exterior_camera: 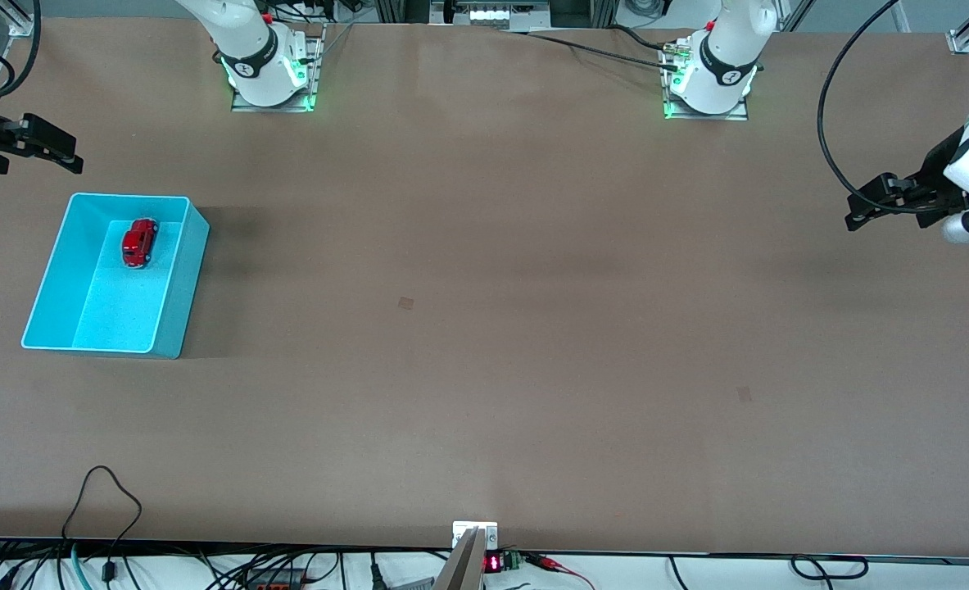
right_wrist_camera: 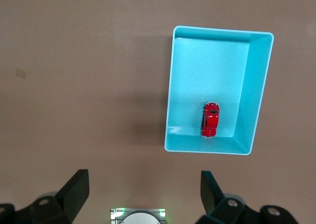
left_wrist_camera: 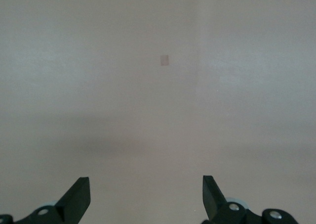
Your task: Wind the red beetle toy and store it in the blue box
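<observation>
Nearest to the front camera, at the table's edge, stands a small white bracket (exterior_camera: 475, 534), and just past that edge a small display with red digits (exterior_camera: 493, 563) and many black cables (exterior_camera: 107, 524) can be seen. From there the brown table (exterior_camera: 484, 344) spreads wide and almost bare, with only two faint small square marks on its surface.

At the right arm's end of the table sits the blue box (exterior_camera: 185, 279), a turquoise bin with sloped walls and a thin pale rim. It stands upright on the table, open at the top. Inside it lies the red beetle toy (exterior_camera: 139, 242), resting on its wheels on the floor of the box, in the part of the box that is farther from the front camera and close to the end wall there. The right wrist view shows the same from above: the toy (right_wrist_camera: 210, 119) is in the box (right_wrist_camera: 256, 85), near one short wall, not touching any gripper.

The right gripper (exterior_camera: 52, 149) hangs in the air at the right arm's end of the table, beside the box and not over it. Its fingers (right_wrist_camera: 76, 189) stand wide apart and hold nothing.

The left gripper (exterior_camera: 865, 209) hangs over the left arm's end of the table, well apart from the box. Its fingers (left_wrist_camera: 79, 194) are also spread wide and empty, with only bare table under them.
</observation>
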`<act>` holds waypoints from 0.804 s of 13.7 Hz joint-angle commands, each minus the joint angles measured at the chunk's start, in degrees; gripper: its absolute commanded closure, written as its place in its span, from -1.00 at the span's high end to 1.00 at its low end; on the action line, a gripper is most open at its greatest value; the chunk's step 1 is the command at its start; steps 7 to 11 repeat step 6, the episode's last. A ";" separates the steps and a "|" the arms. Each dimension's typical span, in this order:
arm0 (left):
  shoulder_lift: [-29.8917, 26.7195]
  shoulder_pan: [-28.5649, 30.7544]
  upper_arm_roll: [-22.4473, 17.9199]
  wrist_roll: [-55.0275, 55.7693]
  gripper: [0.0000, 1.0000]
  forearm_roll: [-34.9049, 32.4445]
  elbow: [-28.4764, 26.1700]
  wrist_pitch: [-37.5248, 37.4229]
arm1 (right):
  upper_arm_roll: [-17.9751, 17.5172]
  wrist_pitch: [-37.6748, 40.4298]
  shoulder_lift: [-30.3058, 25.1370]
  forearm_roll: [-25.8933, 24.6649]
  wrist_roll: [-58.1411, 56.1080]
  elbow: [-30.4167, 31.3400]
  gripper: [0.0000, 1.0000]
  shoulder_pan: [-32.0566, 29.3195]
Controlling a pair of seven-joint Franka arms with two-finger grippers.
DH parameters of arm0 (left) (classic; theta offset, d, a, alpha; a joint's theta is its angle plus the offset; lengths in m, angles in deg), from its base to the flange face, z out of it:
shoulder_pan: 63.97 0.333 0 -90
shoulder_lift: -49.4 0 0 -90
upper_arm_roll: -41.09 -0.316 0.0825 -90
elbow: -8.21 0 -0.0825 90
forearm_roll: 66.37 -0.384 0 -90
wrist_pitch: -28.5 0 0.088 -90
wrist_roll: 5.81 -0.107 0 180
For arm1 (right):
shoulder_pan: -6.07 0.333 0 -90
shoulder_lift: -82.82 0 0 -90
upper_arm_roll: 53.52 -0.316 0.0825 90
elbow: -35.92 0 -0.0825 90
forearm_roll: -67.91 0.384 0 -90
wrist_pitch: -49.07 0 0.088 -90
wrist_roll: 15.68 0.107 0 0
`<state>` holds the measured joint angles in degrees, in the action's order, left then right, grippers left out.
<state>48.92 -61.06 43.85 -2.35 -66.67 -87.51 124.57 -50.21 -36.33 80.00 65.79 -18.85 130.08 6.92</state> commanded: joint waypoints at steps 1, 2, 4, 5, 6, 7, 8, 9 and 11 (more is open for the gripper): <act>-0.57 0.34 -0.12 -1.17 1.00 1.27 -0.35 0.26 | -1.12 0.24 0.09 1.15 1.50 0.58 1.00 -1.20; -0.49 0.43 -0.29 -1.26 1.00 1.27 -0.44 0.26 | -1.12 0.32 0.09 1.15 1.50 0.58 1.00 -1.20; -0.40 1.22 -0.29 -1.17 1.00 1.27 -0.44 0.26 | -1.12 0.32 0.09 1.15 1.41 0.58 1.00 -1.20; -0.40 1.22 -0.29 -1.26 1.00 1.27 -0.44 0.26 | -1.12 0.32 0.18 1.15 1.32 0.58 1.00 -1.20; -0.40 1.13 -0.29 -1.26 1.00 1.27 -0.44 0.26 | -1.12 0.58 0.18 1.15 1.24 0.58 1.00 -1.20; -0.40 1.13 -0.29 -1.26 1.00 1.27 -0.44 0.26 | -1.12 0.58 0.18 1.15 1.24 0.58 1.00 -1.20; -0.40 1.13 -0.29 -1.26 1.00 1.27 -0.44 0.26 | -1.12 0.58 0.18 1.15 1.24 0.58 1.00 -1.20; -0.40 1.13 -0.29 -1.26 1.00 1.27 -0.44 0.26 | -1.12 0.58 0.18 1.15 1.24 0.58 1.00 -1.20; -0.40 1.13 -0.29 -1.26 1.00 1.27 -0.44 0.26 | -1.12 0.58 0.18 1.15 1.24 0.58 1.00 -1.20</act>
